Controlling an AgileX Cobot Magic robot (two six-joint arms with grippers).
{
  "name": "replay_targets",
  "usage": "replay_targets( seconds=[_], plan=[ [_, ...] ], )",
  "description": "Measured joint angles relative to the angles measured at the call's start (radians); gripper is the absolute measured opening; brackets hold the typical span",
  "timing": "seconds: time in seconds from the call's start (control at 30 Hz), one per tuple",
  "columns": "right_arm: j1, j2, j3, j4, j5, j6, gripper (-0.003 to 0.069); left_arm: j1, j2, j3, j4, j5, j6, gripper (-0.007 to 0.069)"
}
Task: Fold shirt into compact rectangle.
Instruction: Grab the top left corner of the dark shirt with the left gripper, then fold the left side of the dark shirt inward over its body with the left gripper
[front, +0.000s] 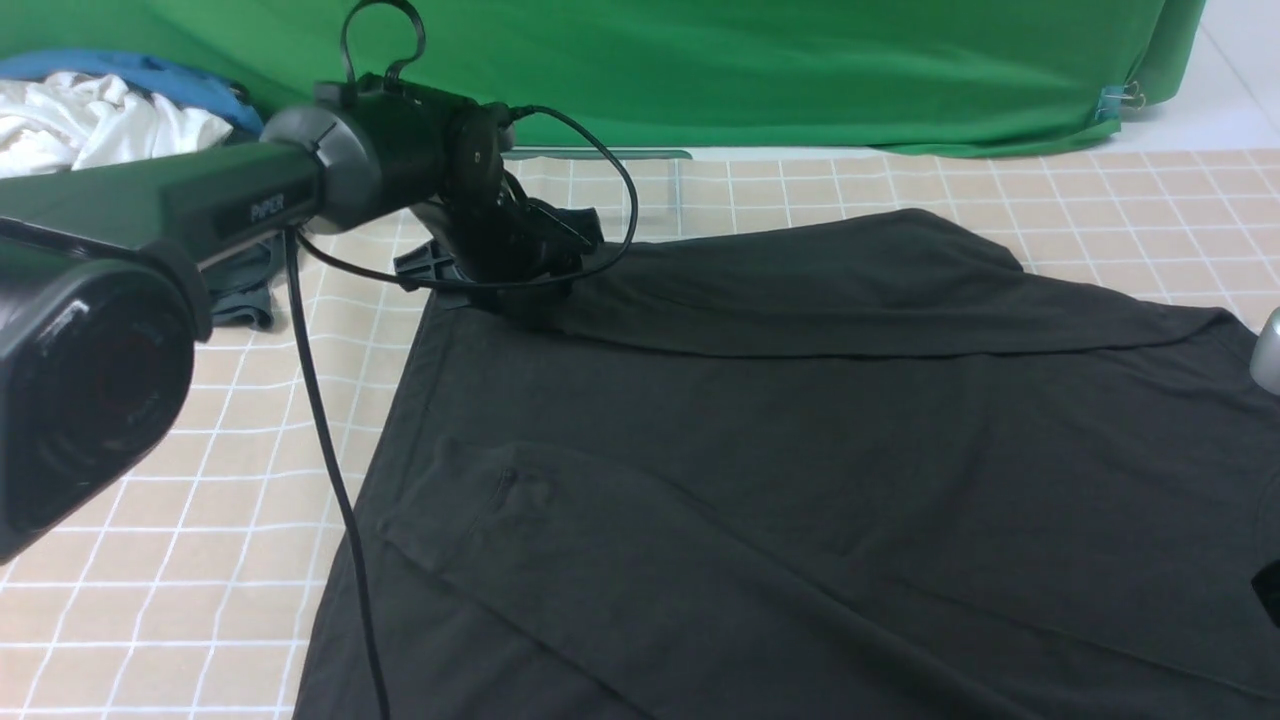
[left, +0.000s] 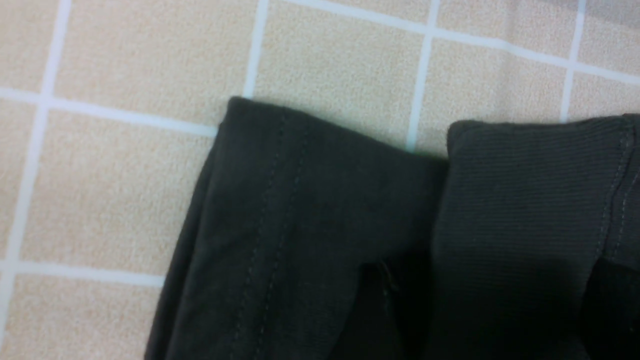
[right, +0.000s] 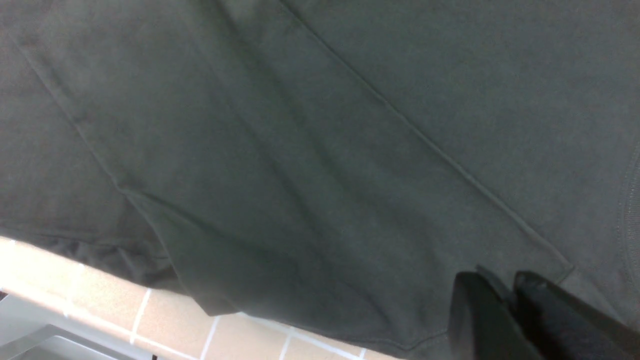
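Note:
The black shirt (front: 800, 450) lies spread over the checked table, with both sleeves folded in across its body. My left gripper (front: 520, 275) hovers low over its far left corner. In the left wrist view a stitched hem corner (left: 300, 225) lies beside a ribbed cuff (left: 520, 210). The left gripper (left: 495, 310) is open, its dark fingers (left: 380, 305) standing wide on either side of the cuff. My right gripper (right: 497, 282) shows in the right wrist view near the shirt's edge. Its two fingers (right: 475, 320) stand close together with nothing between them.
A white garment (front: 90, 120) is heaped on something blue at the back left. A small dark grey garment (front: 240, 295) lies under the left arm. The left arm's cable (front: 330, 450) hangs beside the shirt's left edge. A green backdrop (front: 800, 70) closes the far side.

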Motion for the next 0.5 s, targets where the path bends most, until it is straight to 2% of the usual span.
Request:
replay_targets(
  seconds=[0.17, 0.2, 0.33, 0.37, 0.43, 0.5],
  plan=[
    [0.000, 0.000, 0.000, 0.000, 0.000, 0.001, 0.0144, 0.001, 0.012, -0.005, -0.009, -0.007, 0.023, 0.0353],
    [0.000, 0.000, 0.000, 0.000, 0.000, 0.001, 0.0144, 0.001, 0.012, -0.005, -0.009, -0.007, 0.025, 0.0346],
    [0.000, 0.000, 0.000, 0.000, 0.000, 0.001, 0.0144, 0.002, 0.018, -0.010, -0.030, -0.011, 0.071, 0.0111],
    [0.000, 0.000, 0.000, 0.000, 0.000, 0.001, 0.0144, 0.002, 0.018, -0.012, -0.036, -0.011, 0.076, 0.0077],
    [0.000, 0.000, 0.000, 0.000, 0.000, 0.001, 0.0144, 0.002, 0.012, -0.018, -0.045, 0.010, 0.090, 0.0043],
    [0.000, 0.000, 0.000, 0.000, 0.000, 0.001, 0.0144, 0.002, 0.000, -0.023, -0.049, 0.036, 0.095, 0.0042]
  ],
)
